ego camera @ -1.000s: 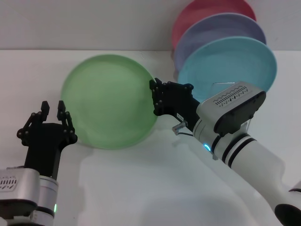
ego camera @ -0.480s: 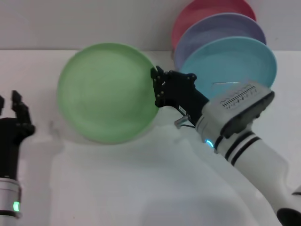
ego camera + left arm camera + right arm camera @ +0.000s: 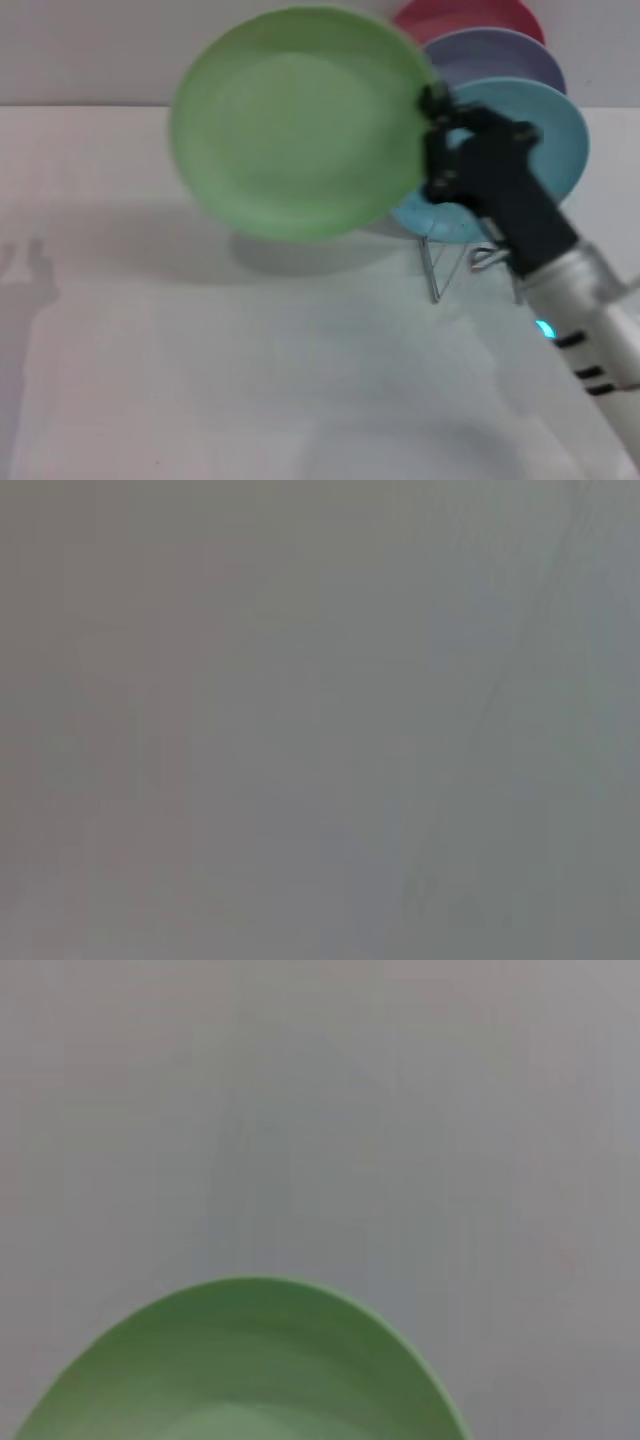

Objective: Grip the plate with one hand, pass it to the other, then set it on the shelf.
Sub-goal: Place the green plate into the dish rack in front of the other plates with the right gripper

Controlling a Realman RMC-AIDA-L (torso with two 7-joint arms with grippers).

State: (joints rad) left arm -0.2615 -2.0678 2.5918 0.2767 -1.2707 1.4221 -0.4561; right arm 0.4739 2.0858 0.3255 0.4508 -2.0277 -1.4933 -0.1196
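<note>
The round, shallow, light green plastic plate (image 3: 300, 120) stands on edge in the air at the upper centre of the head view, above the white counter (image 3: 250, 380). The right end effector (image 3: 435, 135) is clenched on its right rim. Behind, the thin silver wire shelf (image 3: 440, 268) holds a cyan plate (image 3: 545, 125), a purple plate (image 3: 500, 55) and a red plate (image 3: 470, 18) upright. No writing is readable.
</note>
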